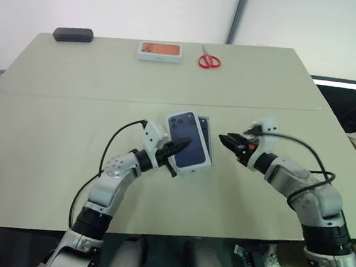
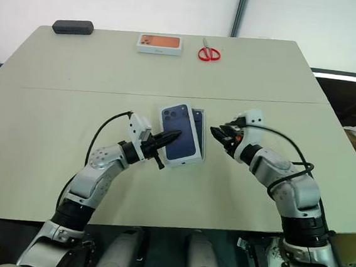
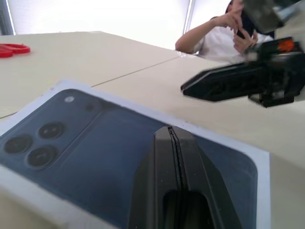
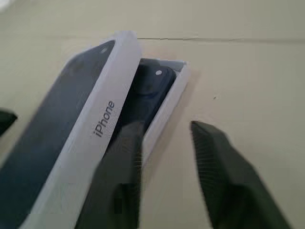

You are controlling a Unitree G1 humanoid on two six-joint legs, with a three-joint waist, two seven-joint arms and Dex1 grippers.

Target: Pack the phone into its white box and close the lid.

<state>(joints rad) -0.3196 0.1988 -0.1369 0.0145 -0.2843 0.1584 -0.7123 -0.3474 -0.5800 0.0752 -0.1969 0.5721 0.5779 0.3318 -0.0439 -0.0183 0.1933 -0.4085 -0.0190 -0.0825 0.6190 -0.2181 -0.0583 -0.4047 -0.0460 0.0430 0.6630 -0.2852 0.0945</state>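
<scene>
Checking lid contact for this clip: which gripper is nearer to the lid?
Left. The left gripper, shut, holds its tips over the lid, which sits askew over the white box. The right gripper hovers just off the box's right side, apart from the lid.

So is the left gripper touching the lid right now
Not touching. In the left wrist view the shut left gripper is held above the lid, over its phone picture; the left eye view shows its tip held over the lid too.
</scene>
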